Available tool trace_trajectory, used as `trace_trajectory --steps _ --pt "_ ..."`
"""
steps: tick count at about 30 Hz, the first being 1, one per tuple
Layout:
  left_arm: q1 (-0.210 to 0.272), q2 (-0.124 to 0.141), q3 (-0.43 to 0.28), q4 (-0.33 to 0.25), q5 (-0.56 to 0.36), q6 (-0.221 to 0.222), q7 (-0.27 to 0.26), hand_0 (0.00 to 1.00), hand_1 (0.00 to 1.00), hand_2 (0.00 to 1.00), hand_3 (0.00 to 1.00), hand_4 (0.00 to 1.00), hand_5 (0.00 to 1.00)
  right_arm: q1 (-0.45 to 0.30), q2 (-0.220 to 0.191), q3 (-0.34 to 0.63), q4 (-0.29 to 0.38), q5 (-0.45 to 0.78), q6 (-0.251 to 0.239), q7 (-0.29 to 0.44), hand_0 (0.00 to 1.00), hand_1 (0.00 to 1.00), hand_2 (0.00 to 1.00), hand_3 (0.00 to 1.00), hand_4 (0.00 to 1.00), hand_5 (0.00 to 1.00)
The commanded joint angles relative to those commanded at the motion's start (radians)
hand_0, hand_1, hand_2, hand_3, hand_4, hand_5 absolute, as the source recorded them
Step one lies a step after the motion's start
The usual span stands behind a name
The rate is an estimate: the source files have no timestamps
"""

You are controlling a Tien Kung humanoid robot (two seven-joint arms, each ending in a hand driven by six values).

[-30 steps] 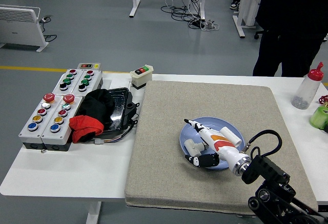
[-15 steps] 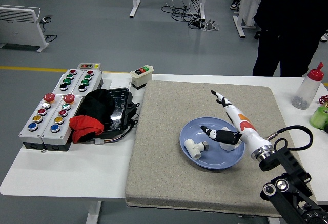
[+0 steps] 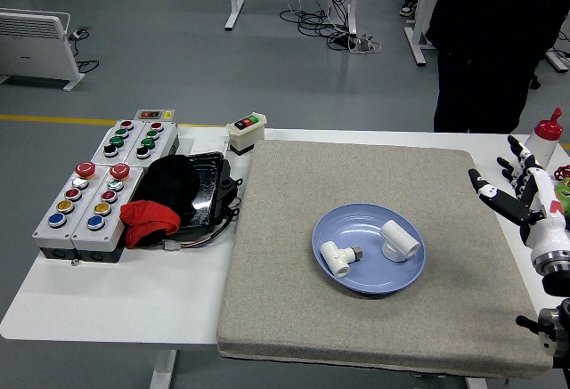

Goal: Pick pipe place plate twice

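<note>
My right hand (image 3: pixel 521 195) sits at the frame's right edge, its arm cut off, fingers spread wide and empty, partly covering a bottle (image 3: pixel 541 144). I see two white plastic pipes lying apart in the smooth blue plate (image 3: pixel 343 228): a small valve-like piece (image 3: pixel 337 259) and a stubby elbow (image 3: pixel 398 240). The plate rests on a coarse grey mat (image 3: pixel 294 300).

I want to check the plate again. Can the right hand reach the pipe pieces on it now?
Probably yes. The right hand is open at the mat's right edge, and nothing stands between it and the two pipe pieces lying on the blue plate.
</note>
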Motion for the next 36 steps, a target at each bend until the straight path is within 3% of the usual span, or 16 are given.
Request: trace_trajectory --steps 10,36 --pt "-0.002 -0.002 -0.009 0.001 0.017 0.003 0.005 0.691 0.652 0.674 0.614 0.250 0.998 -0.083 0.015 0.127 0.030 0.144 -0.008 -0.004 0.911 0.857 0.983 0.907 0.655 0.398" --pt "0.007 -0.003 -0.040 0.000 0.076 0.006 0.024 0.687 0.654 0.677 0.616 0.247 0.998 -0.128 0.016 0.133 0.049 0.172 -0.003 -0.007 0.898 0.840 0.964 0.880 0.606 0.434"
